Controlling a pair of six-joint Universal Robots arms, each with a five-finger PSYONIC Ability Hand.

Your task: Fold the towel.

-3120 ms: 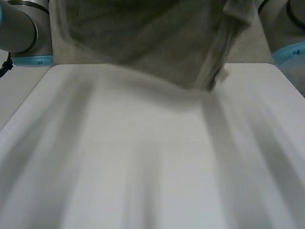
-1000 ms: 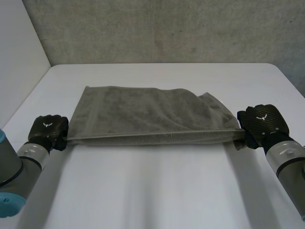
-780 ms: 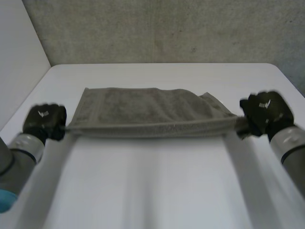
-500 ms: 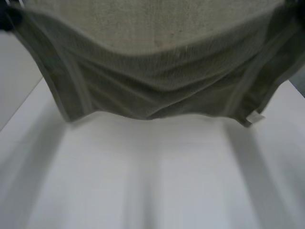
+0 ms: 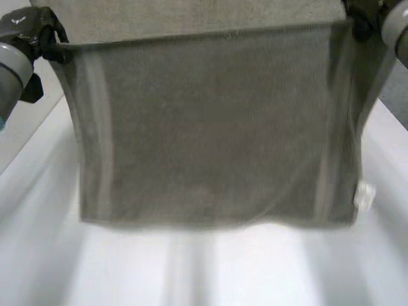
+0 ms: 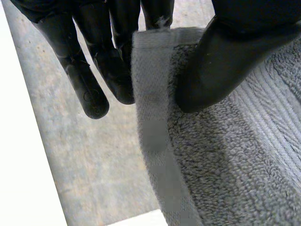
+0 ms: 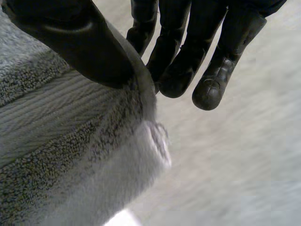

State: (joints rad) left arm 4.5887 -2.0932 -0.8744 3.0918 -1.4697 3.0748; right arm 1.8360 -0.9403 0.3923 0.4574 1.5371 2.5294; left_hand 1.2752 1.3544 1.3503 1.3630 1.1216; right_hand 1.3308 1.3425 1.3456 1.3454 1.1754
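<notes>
The table [image 5: 204,274] lay nearest, white, at 6 o'clock in the head view. Over it hung the towel [image 5: 210,127], a flat grey sheet spread wide between both hands, its lower hem level and clear of the table. A paler band ran down it near each side edge. A small white label [image 5: 363,194] stuck out from the side edge between 3 and 4 o'clock.

At 10 o'clock the left hand [image 5: 35,29] was clenched on the towel's top corner, with the grey left arm [image 5: 9,70] just below it. At about 2 o'clock the right hand [image 5: 363,13] gripped the other top corner, beside the right arm [image 5: 395,32]. The top edge ran taut and nearly straight from one hand to the other.

In the left wrist view the thumb [image 6: 225,61] pressed on the looped pile just inside the flat hem band, pinching the corner against fingers behind the cloth. Other fingers [image 6: 89,80] hung straight just beside the towel's edge. In the right wrist view the thumb [image 7: 80,42] lay across the corner, the cloth bunched under it and nipped against the fingers [image 7: 207,52] behind.

Farthest off, at 12 o'clock in the head view, a grey wall [image 5: 191,13] showed over the towel's top edge.
</notes>
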